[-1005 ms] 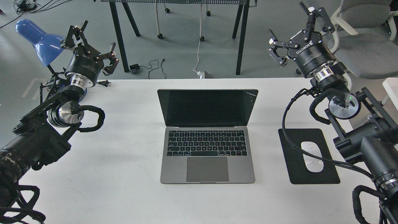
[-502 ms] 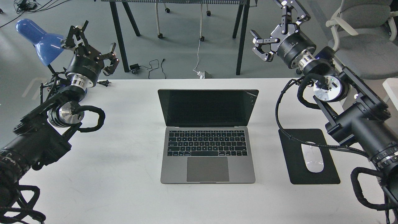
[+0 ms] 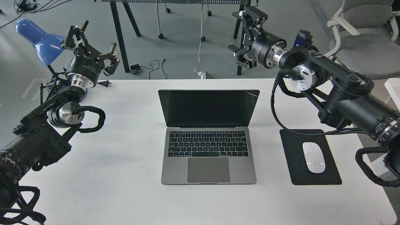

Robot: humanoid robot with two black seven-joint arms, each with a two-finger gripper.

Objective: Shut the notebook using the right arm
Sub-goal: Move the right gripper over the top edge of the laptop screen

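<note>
The notebook (image 3: 208,137) is a space-grey laptop standing open in the middle of the white table (image 3: 125,187), with its dark screen upright and facing me. My right arm (image 3: 337,93) reaches in from the right. Its gripper (image 3: 240,36) is open and empty, above and behind the screen's top right corner, apart from the lid. My left gripper (image 3: 93,40) is open and empty at the far left, next to the blue lamp (image 3: 39,40).
A white mouse (image 3: 313,161) lies on a black mouse pad (image 3: 312,178) right of the notebook, under my right arm. A grey chair (image 3: 365,40) stands at the back right. Black table legs (image 3: 242,53) and floor cables (image 3: 156,67) lie behind the table.
My right gripper has swung left and slightly forward, from the far right to a spot behind the screen's top right corner, its fingers now pointing left. The left arm and notebook have not moved.
</note>
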